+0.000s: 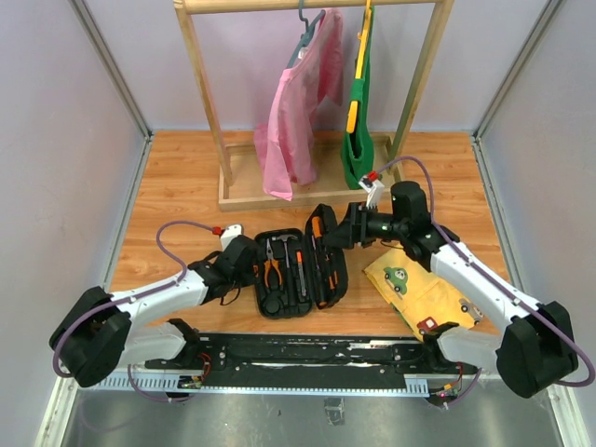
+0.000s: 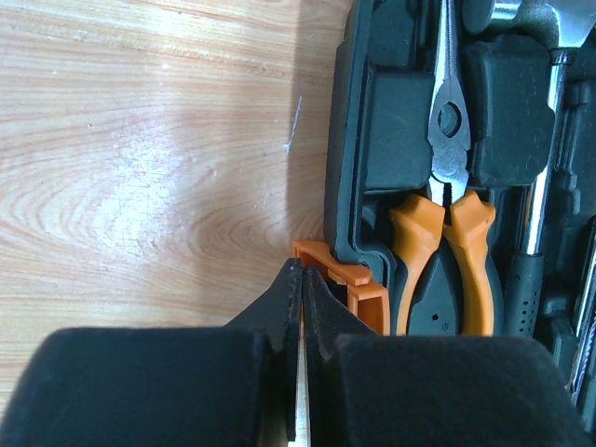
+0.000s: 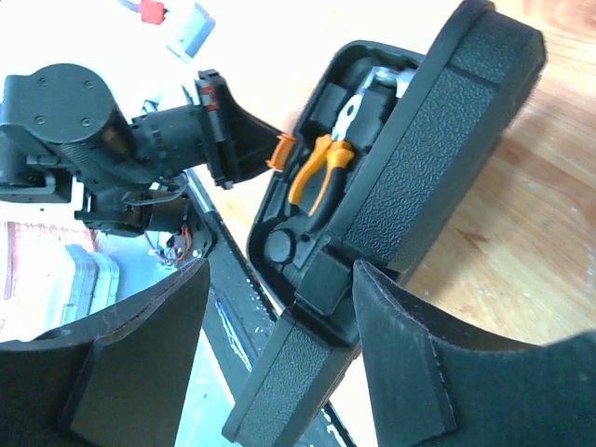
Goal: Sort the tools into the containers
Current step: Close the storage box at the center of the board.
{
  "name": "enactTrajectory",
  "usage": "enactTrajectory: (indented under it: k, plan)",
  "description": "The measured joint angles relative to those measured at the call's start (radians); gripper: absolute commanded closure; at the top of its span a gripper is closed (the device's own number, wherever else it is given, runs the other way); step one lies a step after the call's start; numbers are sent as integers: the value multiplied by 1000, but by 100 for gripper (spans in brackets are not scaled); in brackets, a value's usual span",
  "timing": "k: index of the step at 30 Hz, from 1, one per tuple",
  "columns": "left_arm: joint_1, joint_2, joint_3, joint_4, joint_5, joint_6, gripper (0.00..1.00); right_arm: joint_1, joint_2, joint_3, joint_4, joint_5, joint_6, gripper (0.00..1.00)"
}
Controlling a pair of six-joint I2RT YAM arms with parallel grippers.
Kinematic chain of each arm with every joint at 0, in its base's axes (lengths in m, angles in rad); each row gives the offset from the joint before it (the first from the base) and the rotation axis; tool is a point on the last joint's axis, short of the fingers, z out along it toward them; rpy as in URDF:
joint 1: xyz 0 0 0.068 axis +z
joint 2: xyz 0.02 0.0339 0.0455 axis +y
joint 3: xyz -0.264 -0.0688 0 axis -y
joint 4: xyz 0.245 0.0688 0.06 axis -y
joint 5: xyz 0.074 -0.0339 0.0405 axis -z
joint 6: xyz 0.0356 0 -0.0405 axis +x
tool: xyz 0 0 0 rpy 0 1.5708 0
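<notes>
The black tool case (image 1: pixel 271 302) lies open at mid-table, its lid (image 1: pixel 338 277) tilted up on the right. Orange-handled pliers (image 1: pixel 272 270) and a hammer (image 1: pixel 287 244) sit in the left half, and screwdrivers (image 1: pixel 331 268) in the lid. My left gripper (image 1: pixel 250 259) is shut with nothing in it, its tips (image 2: pixel 303 272) against the orange latch (image 2: pixel 341 279) beside the pliers (image 2: pixel 443 251). My right gripper (image 1: pixel 350 229) is open. In the right wrist view the lid (image 3: pixel 438 121) runs between its fingers, and the right finger (image 3: pixel 400 354) rests on its textured back.
A yellow printed cloth (image 1: pixel 421 294) lies right of the case, under my right arm. A wooden clothes rack (image 1: pixel 228 191) with pink and green garments stands at the back. Grey walls close in both sides.
</notes>
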Motion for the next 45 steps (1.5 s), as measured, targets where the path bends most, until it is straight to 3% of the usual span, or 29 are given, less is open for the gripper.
enactTrajectory:
  k: [17, 35, 45]
  plan:
    - [0, -13, -2, 6, -1, -9, 98, 231, 156, 139, 87, 51, 44, 36]
    - [-3, -169, -35, -212, -54, -219, 91, 264, 230, 179, 126, 31, 53, 35]
    - [-8, -186, -42, -239, -57, -245, 91, 323, 323, 278, 76, 16, 48, 35]
